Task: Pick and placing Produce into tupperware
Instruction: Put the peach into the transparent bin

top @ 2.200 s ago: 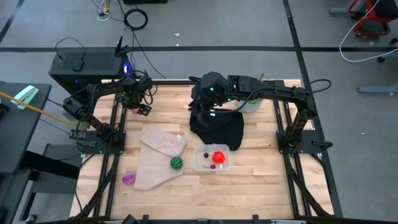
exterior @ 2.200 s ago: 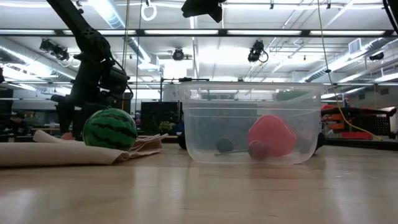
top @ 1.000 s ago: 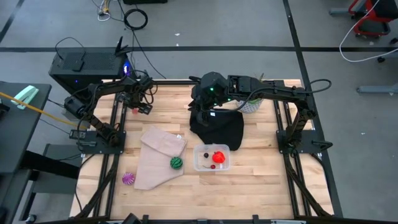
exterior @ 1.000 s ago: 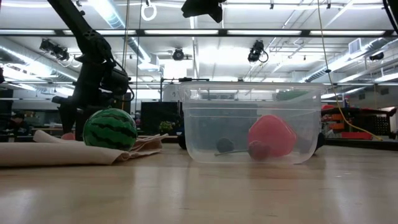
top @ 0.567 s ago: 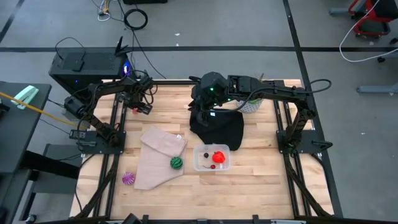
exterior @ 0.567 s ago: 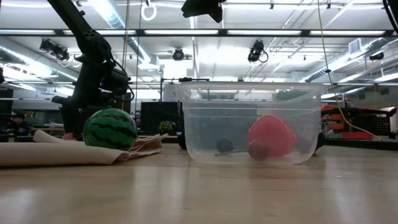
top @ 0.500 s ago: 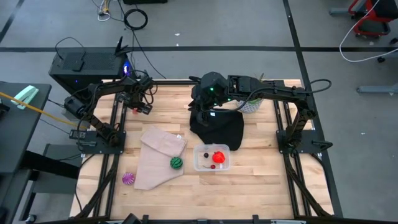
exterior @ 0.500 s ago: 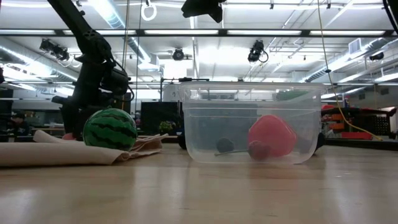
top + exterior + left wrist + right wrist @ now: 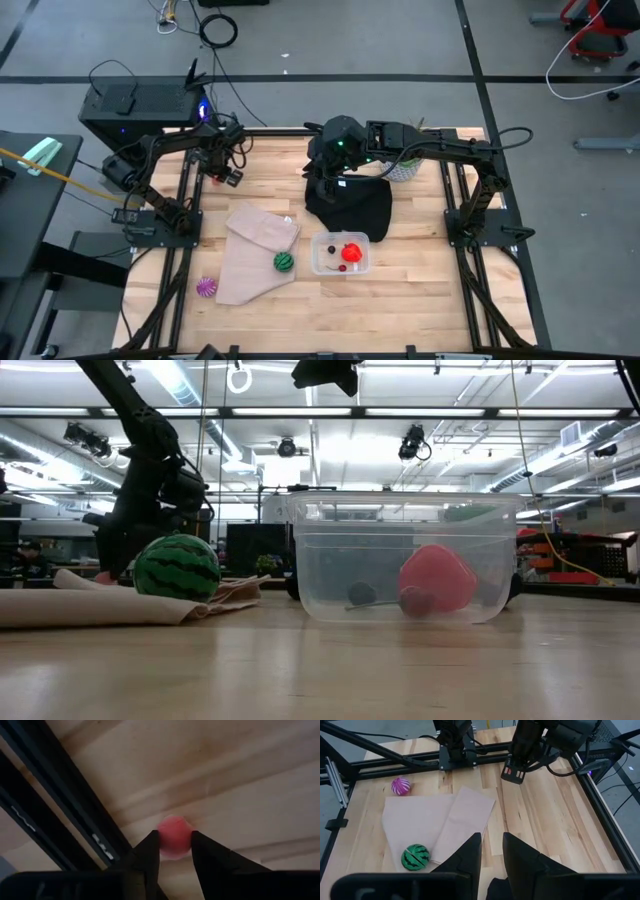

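On the near part of the tabletop (image 9: 420, 290) we see a purple ribbed ball (image 9: 207, 287), a striped green ball (image 9: 284, 262) on the beige cloth (image 9: 250, 255), and the clear container (image 9: 340, 254) holding a red piece (image 9: 351, 251). Farther back, our right tool (image 9: 330, 195) hangs nearly closed, empty, above the black cloth (image 9: 358, 208). At the far left corner, our left tool (image 9: 174, 851) pinches a small red ball (image 9: 174, 835).

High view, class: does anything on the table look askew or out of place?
The beige cloth lies folded over and skewed, with the striped green ball on it. The purple ball sits alone near the table's front left corner, far from the tupperware.
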